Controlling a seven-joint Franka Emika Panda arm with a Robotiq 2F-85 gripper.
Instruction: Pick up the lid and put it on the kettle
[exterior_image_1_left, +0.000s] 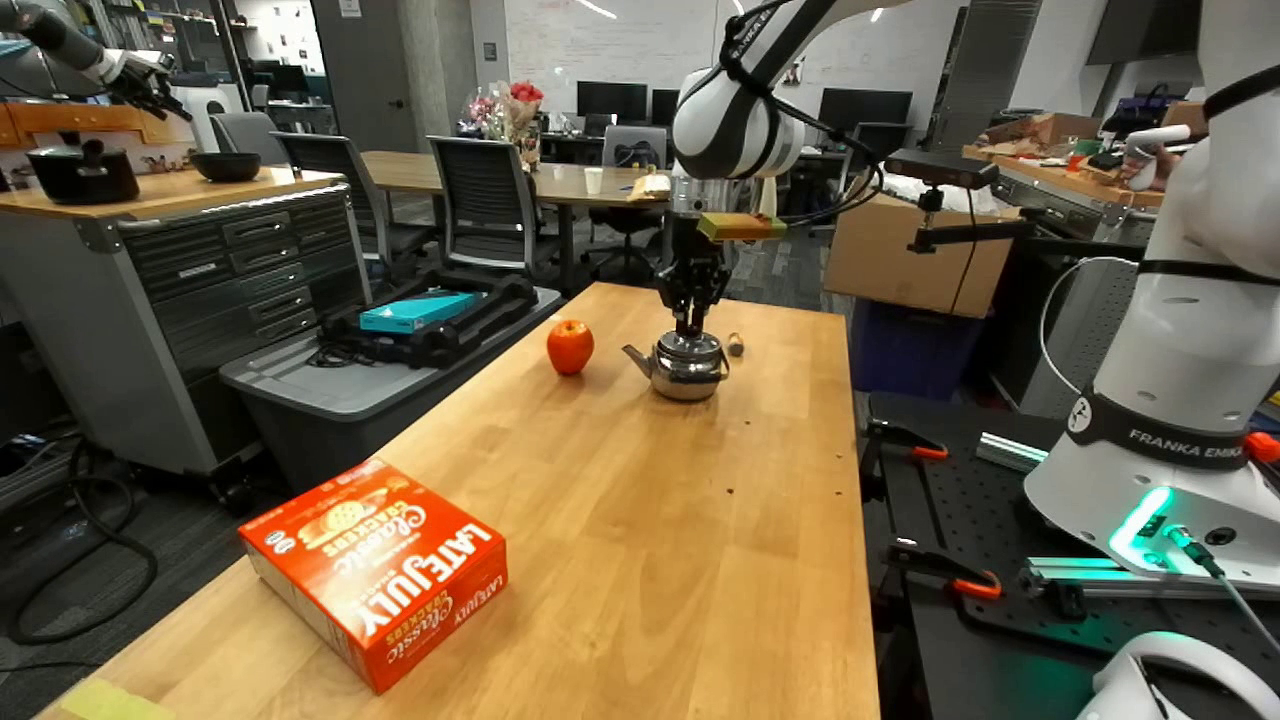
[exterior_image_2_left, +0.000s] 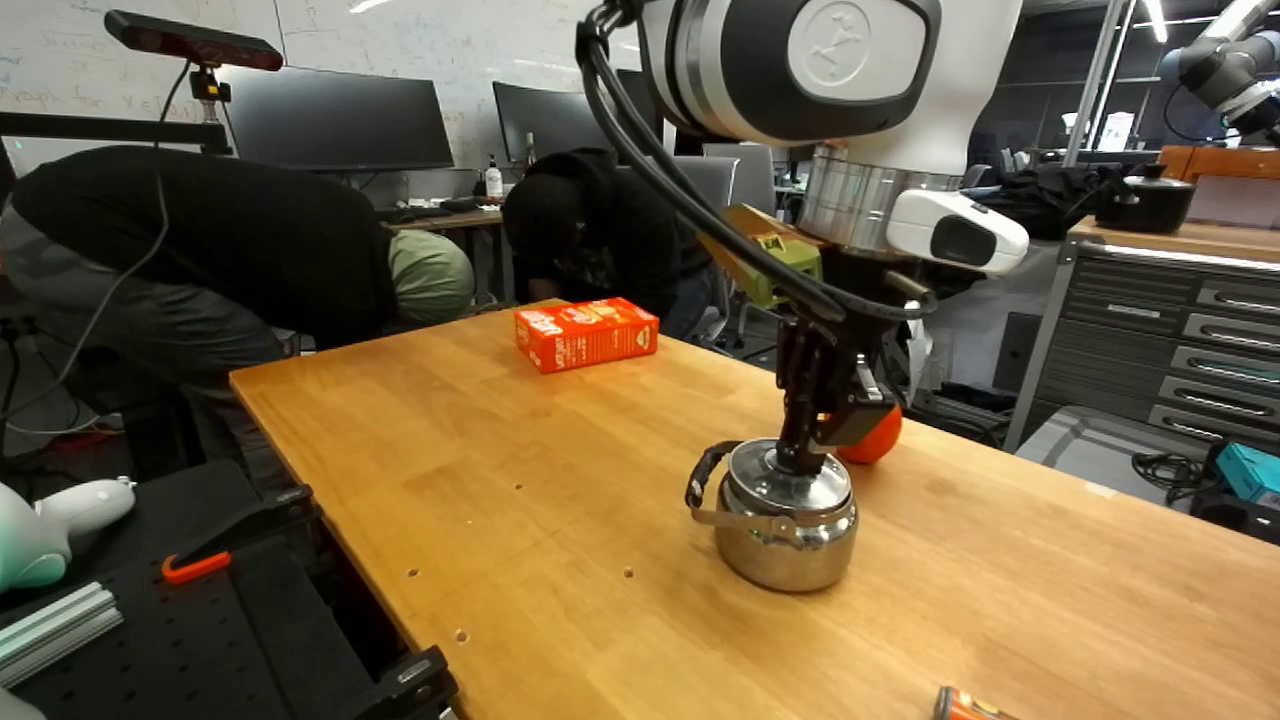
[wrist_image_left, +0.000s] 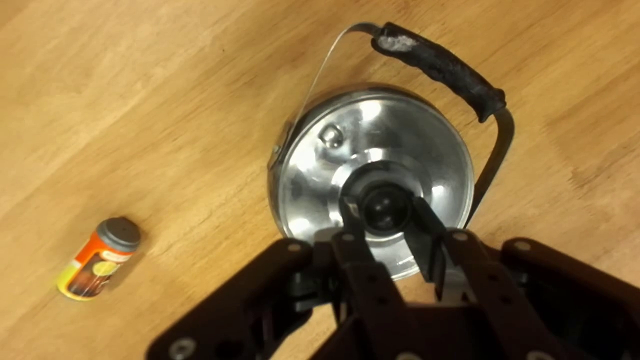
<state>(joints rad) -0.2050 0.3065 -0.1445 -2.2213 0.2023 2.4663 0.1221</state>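
Two dark fingers (wrist_image_left: 422, 230) hold between them the black knob (wrist_image_left: 385, 207) of the silvery lid (wrist_image_left: 400, 130), which lies over the kettle (wrist_image_left: 274, 196). A handle (wrist_image_left: 440, 72) with a worn black grip loops outward; well apart on the wooden worktop (wrist_image_left: 150, 100) lies a small grey-capped canister (wrist_image_left: 97, 267), orange and yellow.

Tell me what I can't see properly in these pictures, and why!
Kettle insides: the lid covers them in every view.
Spout: missing from the wrist view; the jaws probably cover it.
Apple: partly behind the jaws in an exterior view.
Little can: cut off by the bottom edge in an exterior view; label too blurred to read in the wrist view.
Whether the jaws squeeze the knob: any gap is too small to judge, wrist view.
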